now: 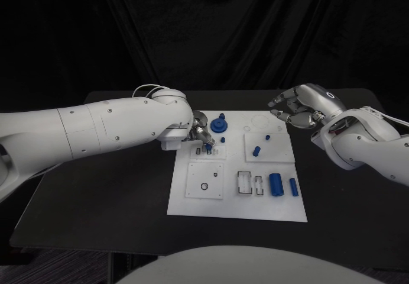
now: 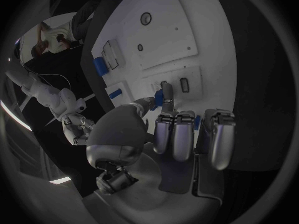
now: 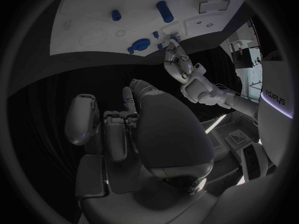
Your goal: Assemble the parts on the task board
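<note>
The white task board (image 1: 194,201) lies mid-table. My left hand (image 1: 196,131) reaches over its far left part and pinches a small blue part (image 1: 208,144) at its fingertips, just above a slotted plate (image 1: 210,152). In the left wrist view the small blue part (image 2: 167,91) stands between thumb and finger beside a slot (image 2: 184,84), with the other fingers (image 2: 181,129) curled. My right hand (image 1: 298,106) hovers off the board's far right corner, fingers (image 3: 124,122) curled in and holding nothing. A blue gear-like part (image 1: 220,125) stands near the left hand.
Other blue parts lie on the board: a short peg (image 1: 266,137), a cylinder (image 1: 255,152), a thick cylinder (image 1: 275,183) and a thin one (image 1: 294,187). Empty slots (image 1: 245,181) sit beside them. The black table (image 1: 102,195) spreads around the board.
</note>
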Controlling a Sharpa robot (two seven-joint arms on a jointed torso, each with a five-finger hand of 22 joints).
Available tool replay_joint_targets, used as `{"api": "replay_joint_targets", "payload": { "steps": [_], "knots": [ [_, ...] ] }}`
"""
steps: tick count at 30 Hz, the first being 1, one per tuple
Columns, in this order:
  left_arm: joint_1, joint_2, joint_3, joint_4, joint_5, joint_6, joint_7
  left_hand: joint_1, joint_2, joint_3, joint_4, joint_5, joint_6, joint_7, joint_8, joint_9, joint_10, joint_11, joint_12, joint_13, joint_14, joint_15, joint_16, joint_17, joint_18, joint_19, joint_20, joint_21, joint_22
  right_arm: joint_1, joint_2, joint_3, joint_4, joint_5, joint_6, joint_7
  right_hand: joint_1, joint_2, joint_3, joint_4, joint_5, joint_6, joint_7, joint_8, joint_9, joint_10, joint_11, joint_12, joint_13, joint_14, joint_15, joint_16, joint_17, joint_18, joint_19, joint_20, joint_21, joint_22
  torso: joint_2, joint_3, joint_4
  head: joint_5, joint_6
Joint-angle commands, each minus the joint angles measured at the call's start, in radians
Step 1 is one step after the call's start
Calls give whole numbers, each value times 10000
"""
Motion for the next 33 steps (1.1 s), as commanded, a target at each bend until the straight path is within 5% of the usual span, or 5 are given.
{"api": "replay_joint_targets", "payload": {
  "steps": [1,12,33],
  "knots": [
    [-54,-40,7,9,29,-81,59,-113,-16,46,1,-34,54,20,-56,11,1057,-7,35,2634,1039,14,26,2633,71,631,-23,-32,2214,-23,-22,8,22,-17,5,-167,100,15,25,-41,55,82,37,-66,-12,1072,72,27,2631,1032,75,25,2634,-84,3,72,-63,1593,0,-2,-7,4,0],
    [-231,-82,7,114,29,-112,46,-118,-16,58,-1,-45,42,23,-68,14,1057,-6,35,2634,1039,15,26,2633,75,621,-22,-36,2204,-23,-37,8,29,-17,22,-172,100,15,25,-41,55,82,37,-66,-12,1072,72,27,2631,1032,75,25,2634,-84,3,72,-63,1593,-10,5,-5,17,0],
    [-312,-67,7,127,29,-195,63,-188,1,144,20,-152,-28,58,-163,34,1057,20,35,2634,1039,31,26,2633,91,569,-9,-59,2152,-22,-106,8,75,-17,97,-244,100,15,25,-41,55,82,37,-66,-12,1072,72,27,2631,1032,75,25,2634,-84,3,72,-63,1593,6,4,-6,26,0]
  ]
}}
